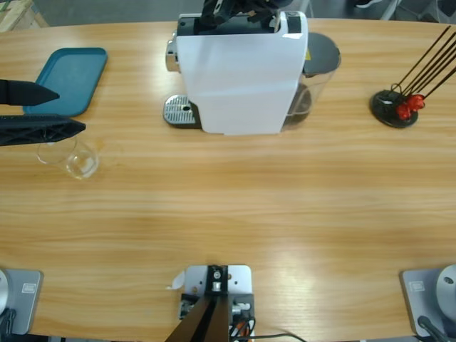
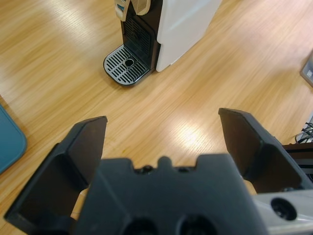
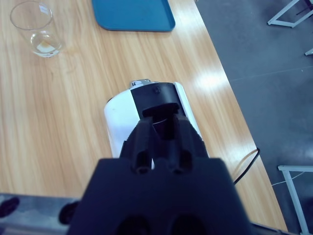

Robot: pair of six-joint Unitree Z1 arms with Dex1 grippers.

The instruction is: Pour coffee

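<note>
Standing just below the left gripper [image 1: 71, 112] in the high view, the small clear glass tumbler [image 1: 80, 161] is reached soonest by that arm; its jaws are spread wide, empty. No coffee is seen inside. The right gripper [image 3: 159, 128], closed, is right at the top of the white coffee machine [image 1: 242, 75].

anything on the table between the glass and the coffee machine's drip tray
Nothing: in the high view the stretch from the glass tumbler to the drip tray is bare wooden table. The right wrist view agrees.
</note>
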